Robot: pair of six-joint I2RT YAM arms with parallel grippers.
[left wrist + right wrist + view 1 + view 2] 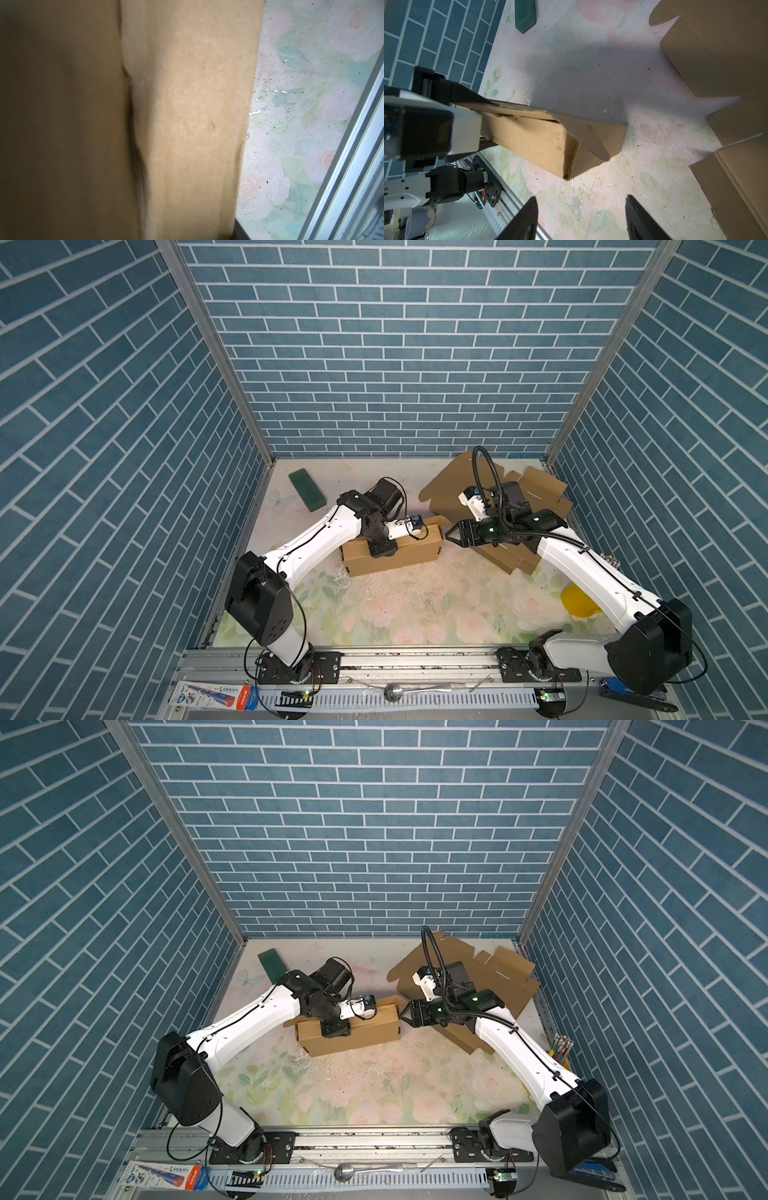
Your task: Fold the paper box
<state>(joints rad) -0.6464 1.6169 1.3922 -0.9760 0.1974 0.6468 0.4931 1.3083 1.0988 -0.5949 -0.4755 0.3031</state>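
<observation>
At ten o'clock on the floral table (415, 614) we are seeing a green block (306, 490) lying flat. Near the middle, the left gripper (381, 548) is resting on top of the paper box (409, 558), toward its nine o'clock end. Its claw is clenched on the box, and cardboard is filling its wrist view. The box is lying lengthwise across the table's centre with its lid down, and an end flap (593, 137) is jutting out at its three o'clock end. Just beside that end the right gripper (581, 218) is hovering, claw released and empty. Flat cardboard sheets (540, 489) are lying at two o'clock.
</observation>
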